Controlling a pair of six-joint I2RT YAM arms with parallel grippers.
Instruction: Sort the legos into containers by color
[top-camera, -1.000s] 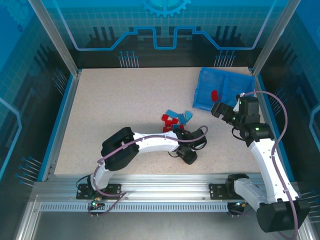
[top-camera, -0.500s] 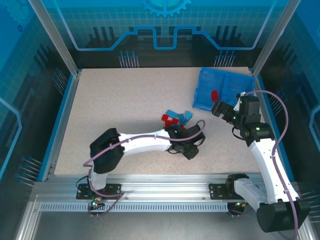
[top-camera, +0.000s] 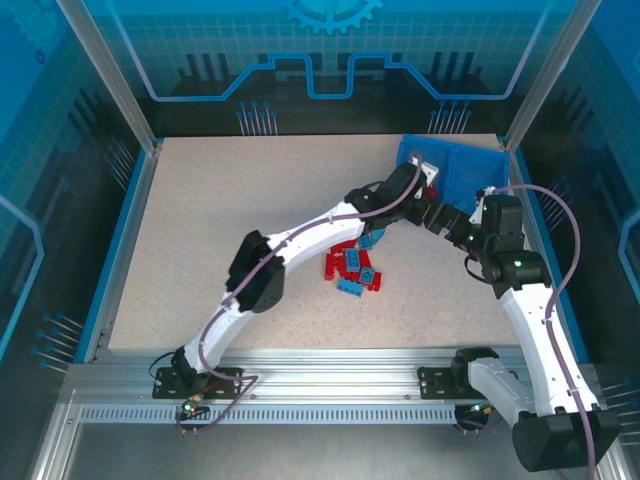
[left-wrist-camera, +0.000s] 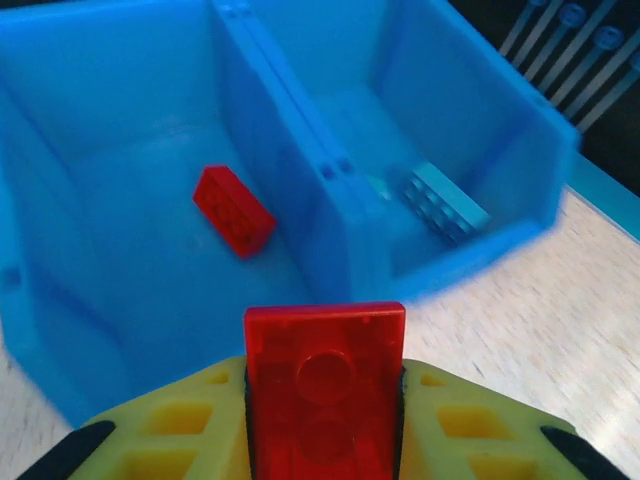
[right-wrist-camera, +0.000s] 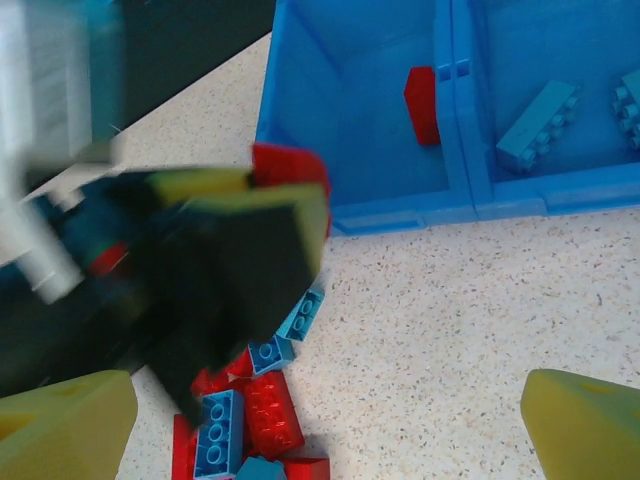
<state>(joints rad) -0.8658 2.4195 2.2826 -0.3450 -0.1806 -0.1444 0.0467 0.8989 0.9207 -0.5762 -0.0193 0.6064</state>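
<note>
While my left pincer (left-wrist-camera: 325, 425) is clenched on a red brick (left-wrist-camera: 325, 365), it hangs at the near left corner of the blue tray (left-wrist-camera: 480, 130), with the brick's flat underside facing the wrist camera and its far end jutting past the yellow fingers (left-wrist-camera: 190, 440). The tray stands at the far right of the desk (top-camera: 220, 220) and is split by a middle wall (left-wrist-camera: 290, 180) into two compartments. In the left wrist view, the left-hand compartment contains a second red brick (left-wrist-camera: 233, 210) lying flat, and the right-hand compartment contains a light blue brick (left-wrist-camera: 445, 203). My right pincer (right-wrist-camera: 325, 430) is released, jaws spread wide and holding nothing, near the tray's near edge and above the desk surface. The remaining loose bricks (top-camera: 352, 268), red and light blue mixed, lie in a heap near the desk's middle, apart from the tray. In the right wrist view the left pincer is blurred, so whether its brick is over the rim or just outside it I cannot tell.
</note>
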